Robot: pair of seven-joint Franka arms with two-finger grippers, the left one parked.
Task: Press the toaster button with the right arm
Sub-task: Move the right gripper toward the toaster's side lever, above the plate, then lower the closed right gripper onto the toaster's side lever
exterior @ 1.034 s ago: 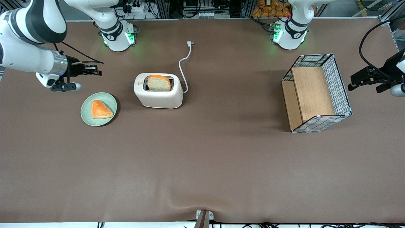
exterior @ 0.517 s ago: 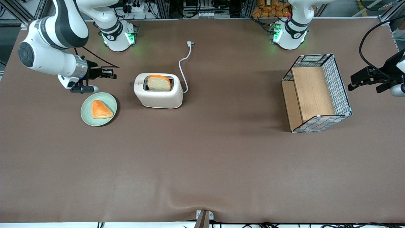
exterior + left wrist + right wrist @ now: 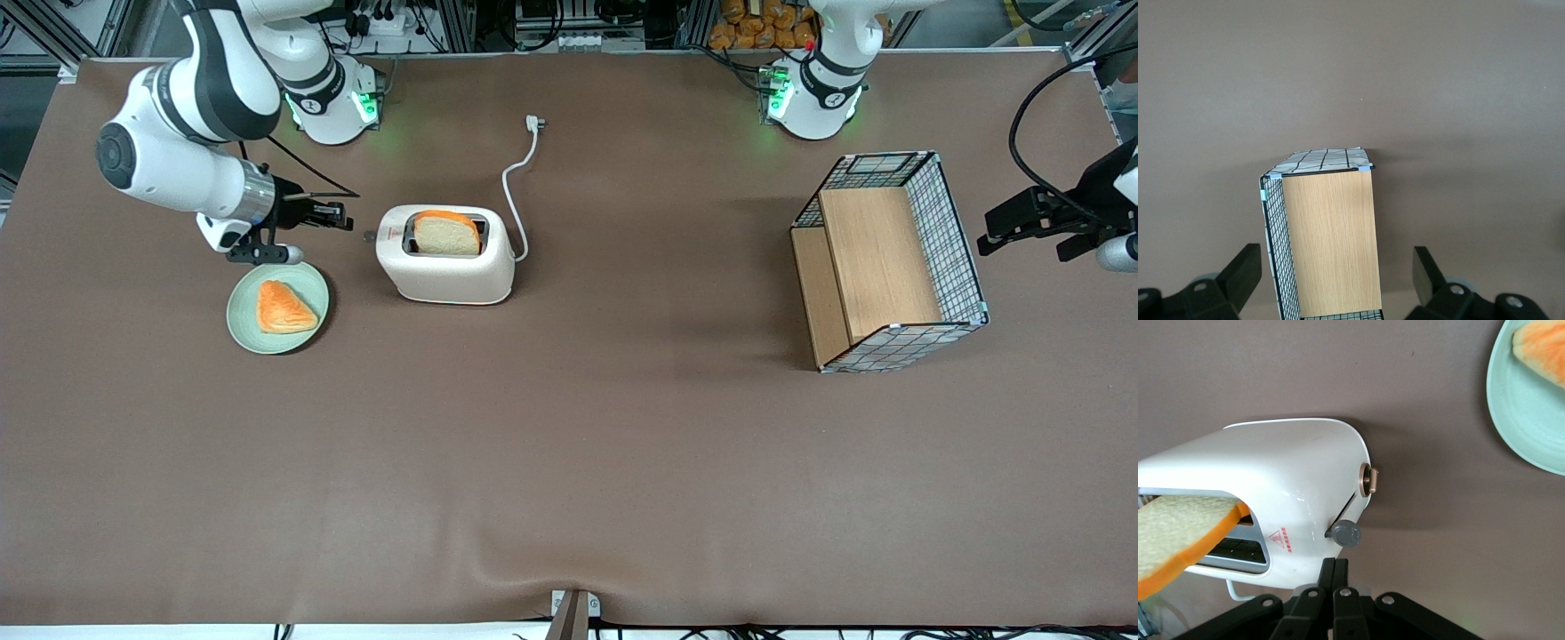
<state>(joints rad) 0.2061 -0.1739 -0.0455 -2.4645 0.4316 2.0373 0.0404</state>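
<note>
The cream-white toaster (image 3: 446, 259) stands on the brown table with a bread slice (image 3: 447, 233) upright in its top slot; it also shows in the right wrist view (image 3: 1278, 487). Its grey round lever knob, the toaster button (image 3: 1346, 533), sits on the narrow end face facing the working arm, tiny in the front view (image 3: 368, 236). A brass knob (image 3: 1370, 480) is on the same face. My right gripper (image 3: 342, 216) is shut and empty, fingers pressed together (image 3: 1335, 567), a short gap from the button and just above it.
A pale green plate (image 3: 249, 324) with an orange pastry (image 3: 283, 308) lies nearer the front camera than the gripper. The toaster's white cord and plug (image 3: 532, 124) trail toward the arm bases. A wire-mesh wooden basket (image 3: 889, 262) stands toward the parked arm's end.
The right arm has moved a little closer to the toaster, bringing the shut gripper from nearby to just short of the button end. The toaster and plate have not moved.
</note>
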